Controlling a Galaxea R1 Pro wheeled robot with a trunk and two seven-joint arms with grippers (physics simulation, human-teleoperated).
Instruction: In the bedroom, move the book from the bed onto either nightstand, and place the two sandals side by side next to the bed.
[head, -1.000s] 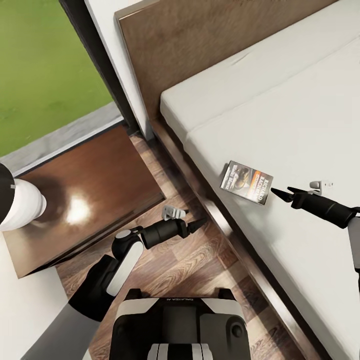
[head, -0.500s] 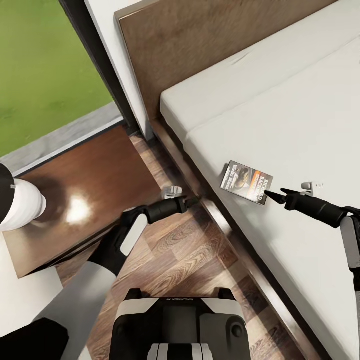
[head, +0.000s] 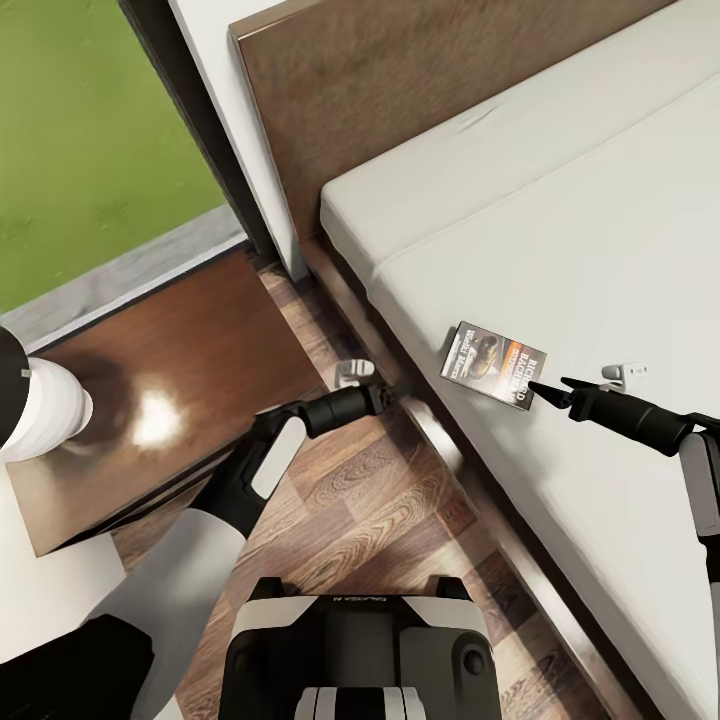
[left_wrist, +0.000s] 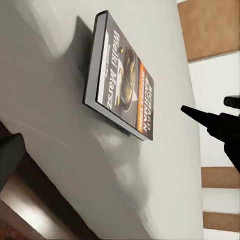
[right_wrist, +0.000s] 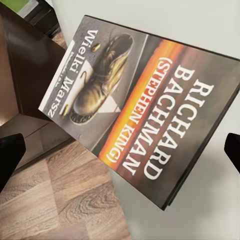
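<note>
Where the right gripper (head: 548, 388) reached over the mattress, its two dark fingers stood apart and held nothing, the nearer tip just beside the book's (head: 493, 365) right-hand edge; whether it touched could not be told. In the right wrist view the fingertips (right_wrist: 10, 155) lay at opposite sides of the cover with the book (right_wrist: 140, 105) between them. The left gripper (head: 395, 390) pointed at the side rail of the bed (head: 600, 250) from the floor side; whether its fingers were apart or together could not be told. In the left wrist view the right gripper's tip (left_wrist: 200, 116) hung near the book (left_wrist: 122, 87).

Surface: pale grey-white mattress, plain, book lying flat on it near the edge facing the robot, cover up, lettering "RICHARD BACHMAN".

Room: brown wood-plank floor (head: 370, 500), white wall, dark-framed window (head: 90, 130) showing green outside.

Surroundings: brown headboard (head: 400, 70) behind the mattress; reddish-brown nightstand (head: 170, 390) beside the bed, a white rounded object (head: 40, 410) at its far corner.

Count: one book, one bed, one nightstand, two grippers.
</note>
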